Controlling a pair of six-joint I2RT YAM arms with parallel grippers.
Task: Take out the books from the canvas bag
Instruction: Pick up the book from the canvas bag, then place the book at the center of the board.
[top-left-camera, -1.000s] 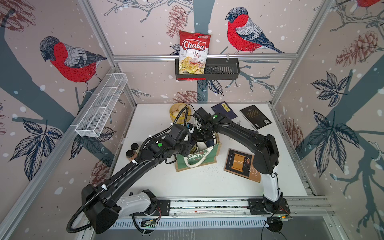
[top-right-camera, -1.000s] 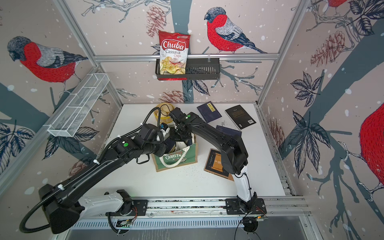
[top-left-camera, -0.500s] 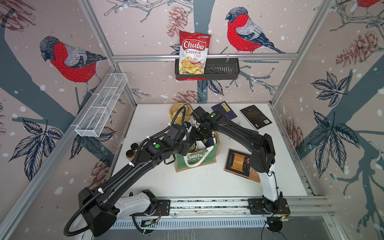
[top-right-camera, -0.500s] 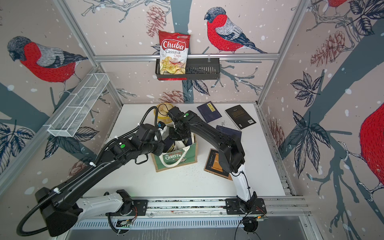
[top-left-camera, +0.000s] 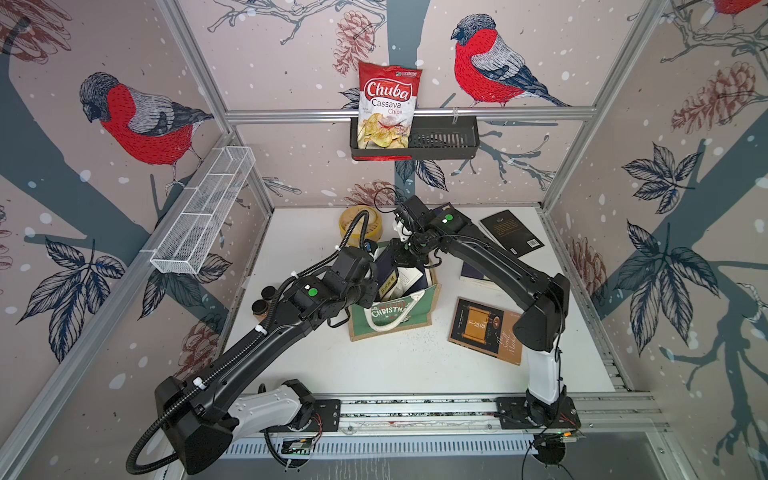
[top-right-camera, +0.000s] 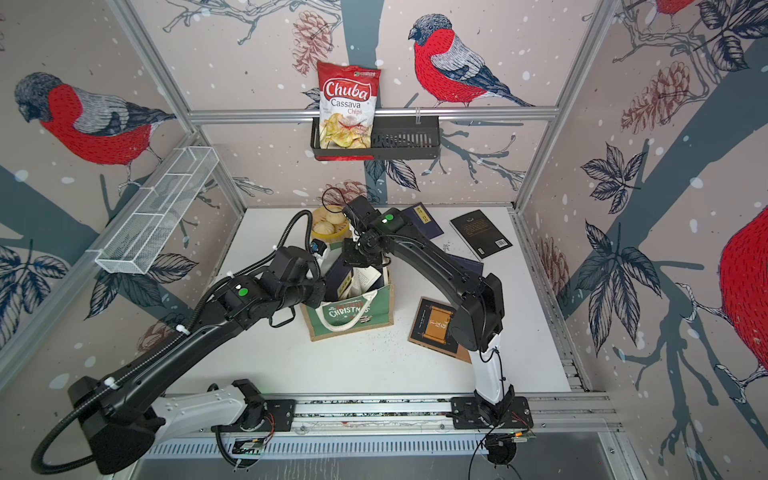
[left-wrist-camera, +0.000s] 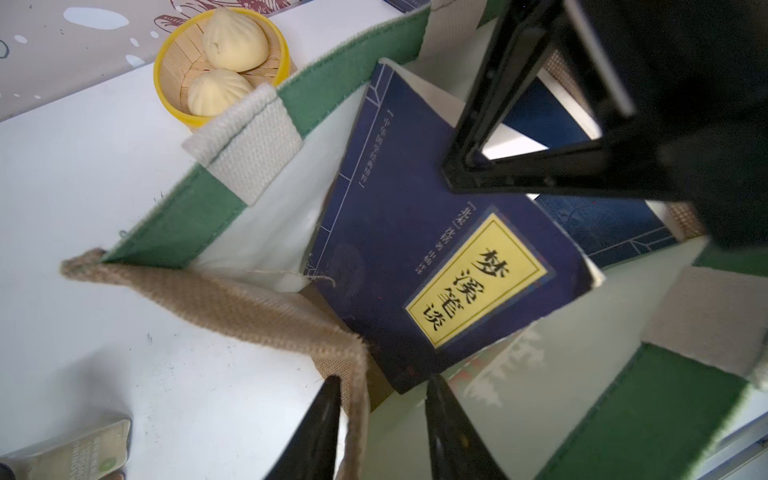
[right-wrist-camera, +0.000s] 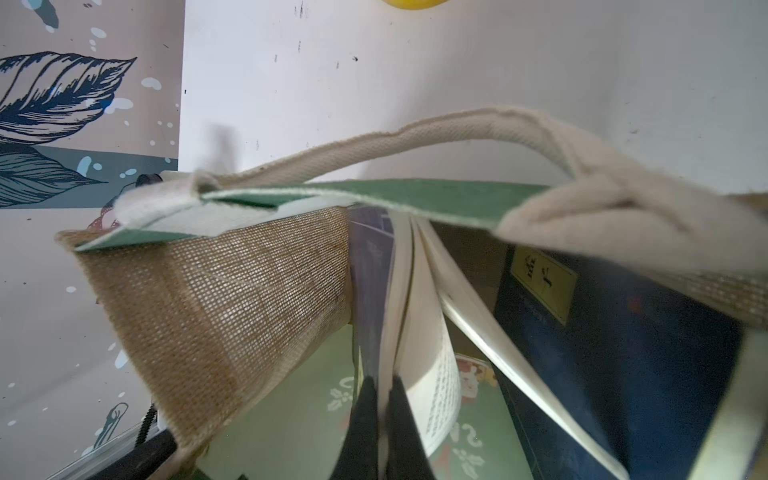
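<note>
Step in hand, by judgement: lifting one more navy book (right-wrist-camera: 370, 270) out of the canvas bag (top-left-camera: 395, 316), which stands upright at centre of both top views.

- right gripper (right-wrist-camera: 380, 415): jaws pinched tight on only the cover edge and a few leaves. The rest of the pages fan loose.
- left gripper (left-wrist-camera: 384, 378): jaws narrow but still apart, straddling the jute side wall (left-wrist-camera: 249, 307) at the bag's corner. Not clamped yet.
- Advice: clamp the wall first to pin the bag, then pull the book straight up along its own slant. A thin grip on paper could tear or slip, so go slow and watch the rope handle (right-wrist-camera: 415, 145) lying across the opening.
- Second navy book (right-wrist-camera: 623, 353) leans beside it in the bag and may drag along.
- Materials: coarse, floppy jute weave, smooth white lining, stiff green panels. The paperbacks are thin, with matte, flexible covers.
- Already out, right half of a top view: scroll-cover book (top-left-camera: 486, 328) and black book (top-left-camera: 511, 232), both flat on the table.
</note>
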